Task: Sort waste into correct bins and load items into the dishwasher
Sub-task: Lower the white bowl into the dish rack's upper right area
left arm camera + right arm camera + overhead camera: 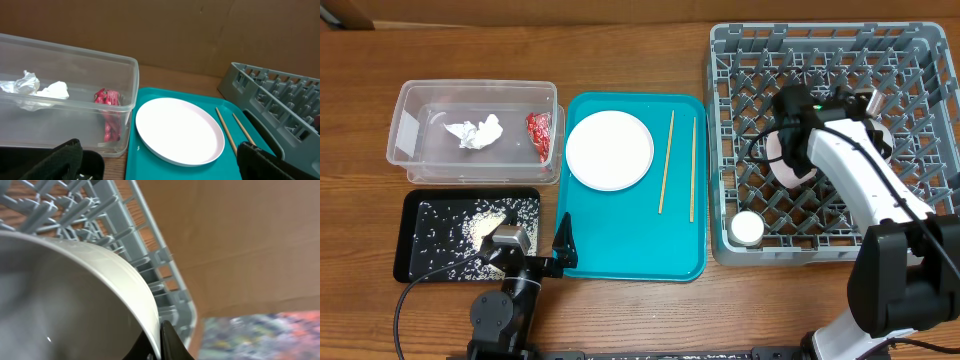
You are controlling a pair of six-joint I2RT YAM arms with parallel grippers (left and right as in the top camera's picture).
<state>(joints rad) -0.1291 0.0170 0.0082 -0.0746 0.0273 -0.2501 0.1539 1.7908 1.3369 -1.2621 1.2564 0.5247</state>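
Right claw sets a bowl into the dish rack; a plate and chopsticks are left on the tray.

The right claw (159, 342) pinches the rim of the white bowl (75, 295) and holds it tilted over the pegs inside the grey dish rack (920, 60), where a small cup (747, 229) already sits in the near corner. The left claw (532, 258) hangs spread wide and empty at the near edge of the teal tray (620, 250). The waste looks sorted: tissue (475, 131) and red wrapper (538, 135) lie in the clear tub (410, 100), and rice scraps (480, 225) in the black tray (410, 240). Not yet loaded are the plate (609, 150) and two chopsticks (666, 160).
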